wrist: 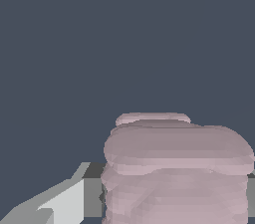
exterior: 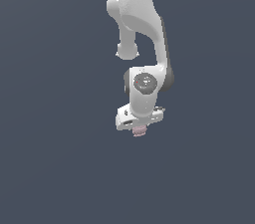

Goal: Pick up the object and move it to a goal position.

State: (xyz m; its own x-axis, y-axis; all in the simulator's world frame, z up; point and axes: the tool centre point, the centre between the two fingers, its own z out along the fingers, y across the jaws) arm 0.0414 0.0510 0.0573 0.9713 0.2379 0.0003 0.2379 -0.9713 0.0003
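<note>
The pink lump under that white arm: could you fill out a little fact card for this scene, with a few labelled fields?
arm: one white robot arm, reaching down from the top of the exterior view
gripper: gripper at the arm's low end, pointing downward
object: small pale pink lump with ribbed bands, peeking out just under the gripper
wrist view: the lump fills the near part; one pale finger shows beside it
grip: lump sits at the fingers; whether it is clamped cannot be told
surroundings: plain dark blue-grey background
goal marker: none visible
</note>
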